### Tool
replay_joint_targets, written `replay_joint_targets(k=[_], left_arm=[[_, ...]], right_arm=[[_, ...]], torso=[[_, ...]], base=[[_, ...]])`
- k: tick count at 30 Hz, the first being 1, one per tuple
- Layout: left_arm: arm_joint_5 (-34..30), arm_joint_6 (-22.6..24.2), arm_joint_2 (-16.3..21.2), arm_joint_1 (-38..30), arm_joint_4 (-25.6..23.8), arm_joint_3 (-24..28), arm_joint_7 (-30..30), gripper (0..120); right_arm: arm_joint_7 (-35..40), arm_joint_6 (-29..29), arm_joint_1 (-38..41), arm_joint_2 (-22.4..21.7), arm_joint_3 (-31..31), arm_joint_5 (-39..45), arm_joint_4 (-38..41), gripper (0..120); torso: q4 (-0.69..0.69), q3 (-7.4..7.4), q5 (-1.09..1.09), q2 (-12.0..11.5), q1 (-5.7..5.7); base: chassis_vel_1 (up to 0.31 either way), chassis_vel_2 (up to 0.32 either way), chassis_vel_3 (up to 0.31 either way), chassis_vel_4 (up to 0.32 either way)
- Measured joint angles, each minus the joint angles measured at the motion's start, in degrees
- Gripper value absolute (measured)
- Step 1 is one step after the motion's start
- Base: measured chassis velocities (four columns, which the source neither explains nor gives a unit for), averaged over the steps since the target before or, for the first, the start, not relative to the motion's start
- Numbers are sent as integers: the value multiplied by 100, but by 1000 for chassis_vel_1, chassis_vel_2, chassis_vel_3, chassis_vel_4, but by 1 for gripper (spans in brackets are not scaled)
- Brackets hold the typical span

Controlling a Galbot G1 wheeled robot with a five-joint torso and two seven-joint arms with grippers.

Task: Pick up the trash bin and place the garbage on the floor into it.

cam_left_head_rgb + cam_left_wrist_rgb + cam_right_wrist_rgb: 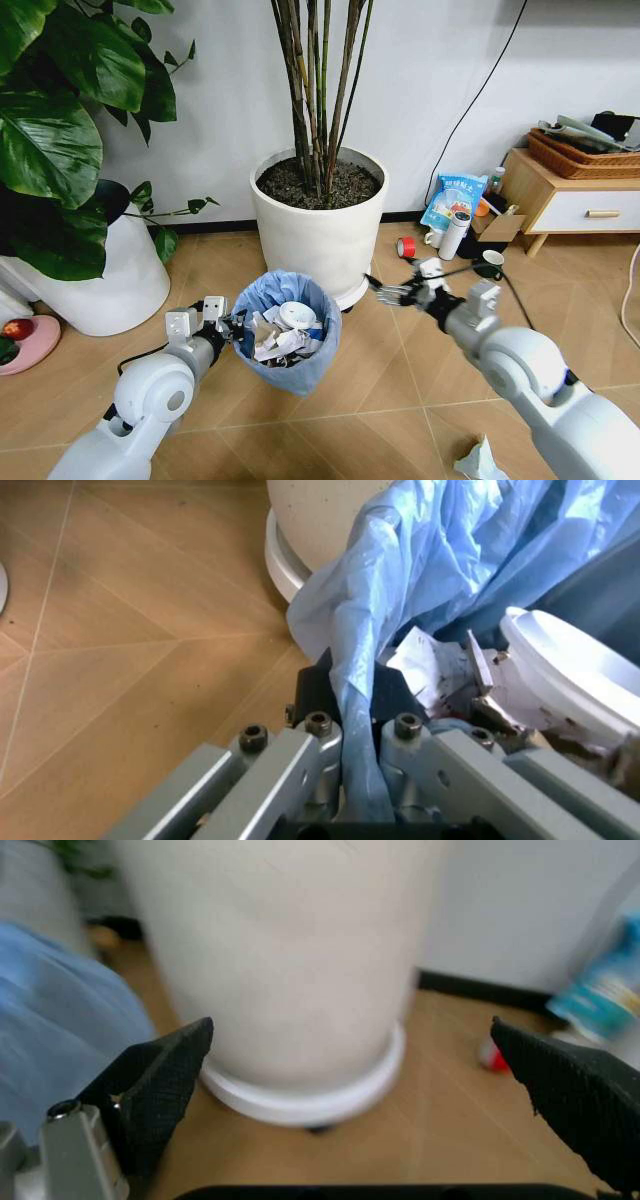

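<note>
We held the trash bin [287, 332] above the floor [400, 380] by its rim, left gripper [232, 330] fingers clamped on it, already full of garbage [285, 333]. Our right gripper [392, 291] hung empty, fingers apart; a crumpled scrap [478, 461] remained.

Count, head view — one small round trash bin lined with a crinkly light-blue plastic bag [288, 335]. Large white round planters: two — one with bare dark stems [318, 232], one under broad green leaves [108, 272]. Crumpled pale paper scrap lying loose on the chevron wood floor [300, 440]: one [479, 461]. Red tape roll: one [406, 246]. End effectors: two — left [232, 328], right [385, 291].
</note>
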Motion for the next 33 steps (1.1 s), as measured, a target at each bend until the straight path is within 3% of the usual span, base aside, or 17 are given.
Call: replay_joint_targets(k=[9,14,19,22,29,33], left_arm=[[75,-2,-19,33,-4,-22,10,0],[74,-5,-25,-8,-48,-41,44,0],[74,-8,-31,26,-92,-69,61,0],[88,-10,-45,37,-111,-63,87,0],[215,-17,-107,62,-105,23,166,0],[243,-21,-127,58,-102,79,190,0]], right_arm=[[48,-121,-1250,113,631,-95,-176,100],[-1332,805,-1999,372,1161,-733,-894,100],[-1889,1379,-2438,513,1529,-1137,-1306,100],[-2595,1816,-2849,561,1932,-1614,-1727,100],[-2781,2152,-3114,776,2058,-1937,-2518,100],[-2607,2203,-2850,983,1881,-2130,-3122,100]], torso=[[1,0,2,0,0],[0,0,-1,0,0],[1,0,1,0,0],[0,0,1,0,0],[-1,0,2,0,0],[-1,0,4,0,0]], base=[[0,0,0,0],[0,0,0,0],[0,0,0,0],[0,0,0,0],[0,0,0,0],[0,0,0,0]])
